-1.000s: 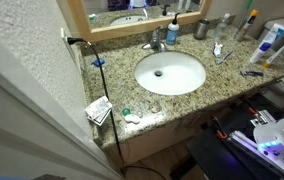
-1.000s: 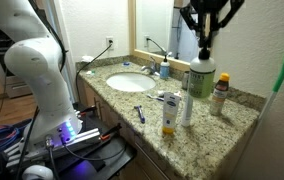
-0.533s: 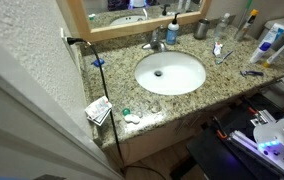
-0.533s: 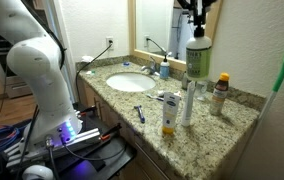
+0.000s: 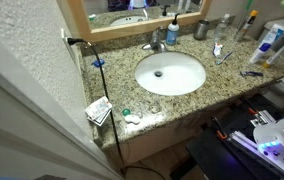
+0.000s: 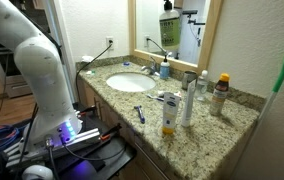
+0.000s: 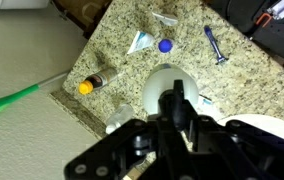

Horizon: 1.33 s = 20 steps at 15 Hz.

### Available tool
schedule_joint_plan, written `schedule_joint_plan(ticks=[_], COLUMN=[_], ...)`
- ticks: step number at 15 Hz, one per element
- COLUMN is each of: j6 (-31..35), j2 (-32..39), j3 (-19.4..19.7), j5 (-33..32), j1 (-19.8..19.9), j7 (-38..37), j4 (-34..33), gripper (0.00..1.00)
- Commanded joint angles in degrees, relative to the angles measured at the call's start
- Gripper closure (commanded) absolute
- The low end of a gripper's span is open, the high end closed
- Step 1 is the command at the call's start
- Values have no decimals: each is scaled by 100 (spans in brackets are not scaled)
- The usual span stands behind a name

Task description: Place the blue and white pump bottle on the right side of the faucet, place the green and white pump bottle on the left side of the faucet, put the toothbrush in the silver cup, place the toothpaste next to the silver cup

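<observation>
- Green bottle: where is it?
- High over the desk, in front of the mirror. It hangs upright, pump end up. The jaws are narrow, clamped on its black top; the wrist view shows that.
- Which way to the target?
- The faucet is down and toward the sink from the bottle. The blue bottle stands just beside the faucet on the nearer side, so the drop spot lies beyond both. My call: carry it over them, then lower with the axis kept vertical.
- Do the views differ?
- Yes. An exterior view shows the green bottle's height, but the top edge cuts off the jaws. The wrist view shows the grip but no faucet, with desk, an orange-capped bottle and other things in view. In an exterior view the faucet looks to have bare granite opposite the blue bottle; I can't make out the green bottle there.
</observation>
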<state>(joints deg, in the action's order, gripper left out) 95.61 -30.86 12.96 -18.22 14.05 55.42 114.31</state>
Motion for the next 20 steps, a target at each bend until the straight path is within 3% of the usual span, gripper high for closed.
schedule_joint_plan(ticks=[1, 3, 8, 9, 10, 12, 13, 15, 17, 20], j6=[-4, -46, -471, -242, -257, -257, -255, -266, -315, -561], j2=[194, 251, 926, 534, 607, 611, 605, 587, 511, 894], j3=[23, -191, -841, -765, -847, -835, -780, -924, -1306, -1809], j5=[-322, -455, -311, -304, -298, -296, -293, -231, -103, 378], j1=[-358, -654, -1539, -1430, -1528, -1536, -1520, -1697, -2001, -2427], j7=[52, 217, 571, 155, 107, 51, 56, 145, 8, -310], j4=[82, 87, -965, -363, -482, -441, -427, -303, -355, -1072], gripper=[96, 96, 96, 96, 84, 84, 96, 96, 96, 96])
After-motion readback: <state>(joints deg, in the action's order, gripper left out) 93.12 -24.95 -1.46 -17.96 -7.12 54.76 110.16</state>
